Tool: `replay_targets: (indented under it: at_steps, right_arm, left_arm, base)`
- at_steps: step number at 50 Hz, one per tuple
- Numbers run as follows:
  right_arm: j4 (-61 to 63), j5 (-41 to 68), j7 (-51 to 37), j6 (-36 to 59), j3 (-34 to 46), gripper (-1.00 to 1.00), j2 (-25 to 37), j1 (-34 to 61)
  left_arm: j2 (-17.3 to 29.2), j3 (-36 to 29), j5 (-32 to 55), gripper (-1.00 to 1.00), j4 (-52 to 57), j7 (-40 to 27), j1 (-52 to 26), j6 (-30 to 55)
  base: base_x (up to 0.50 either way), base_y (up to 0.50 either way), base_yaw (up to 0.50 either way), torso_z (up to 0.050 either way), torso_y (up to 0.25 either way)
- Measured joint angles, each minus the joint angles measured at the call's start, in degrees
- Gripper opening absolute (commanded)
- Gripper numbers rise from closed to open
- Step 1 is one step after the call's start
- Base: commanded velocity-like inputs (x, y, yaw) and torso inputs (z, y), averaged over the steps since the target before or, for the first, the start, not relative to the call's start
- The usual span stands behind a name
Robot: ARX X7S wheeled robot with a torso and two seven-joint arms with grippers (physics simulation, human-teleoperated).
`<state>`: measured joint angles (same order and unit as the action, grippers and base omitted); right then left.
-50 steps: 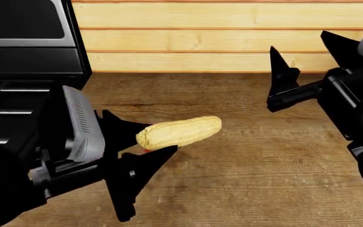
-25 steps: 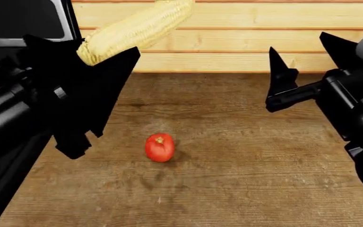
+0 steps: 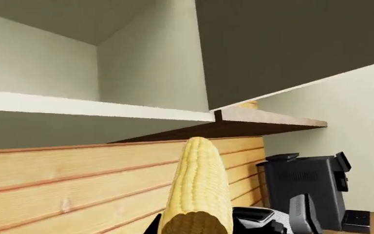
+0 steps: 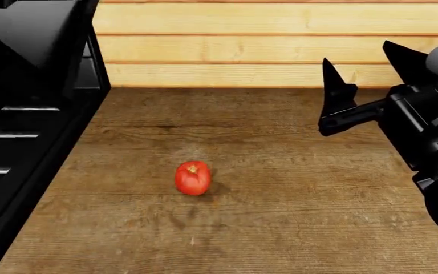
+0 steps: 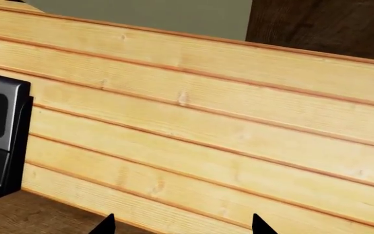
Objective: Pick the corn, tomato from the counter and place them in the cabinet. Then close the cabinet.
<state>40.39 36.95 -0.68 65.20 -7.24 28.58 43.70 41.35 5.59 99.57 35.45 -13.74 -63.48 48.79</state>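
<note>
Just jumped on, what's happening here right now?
The left gripper has the corn and is holding it up toward the open cabinet, as the left wrist view shows; the corn is not on a shelf yet. The tomato sits alone on the counter, untouched. The right gripper hangs over the counter's right side with its jaws open and empty.

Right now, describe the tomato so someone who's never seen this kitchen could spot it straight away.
Look at the brown wooden counter that runs between the black stove and the plank wall. The tomato sits alone near its middle, the only round, bright red thing there, with a tiny green stem spot.
</note>
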Motion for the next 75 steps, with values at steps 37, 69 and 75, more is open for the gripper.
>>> replay_targets:
  at_steps: [37,69,75]
  right_arm:
    - [-0.22,0.06,-0.83,-1.14,1.24,1.0,0.2,-0.57]
    - [-1.37,0.29,-1.43,-2.18,1.55,1.0,0.05,-0.45]
    - [-1.58,0.21,-1.89,-2.23,1.8,1.0,-0.24,-0.19]
  left_arm:
    - [-4.98,-9.95,-8.69,-1.0,-12.4,-7.0,-30.72,-0.69]
    - [-13.37,-27.14,-35.11,-1.0,-41.7,2.63,-55.05,-1.54]
    - [-15.5,-30.86,-40.62,-1.0,-51.02,6.51,-59.48,-3.49]
  base:
    - [0.0,0.0,0.0,0.0,0.0]
    - [0.0,0.0,0.0,0.0,0.0]
    - [0.0,0.0,0.0,0.0,0.0]
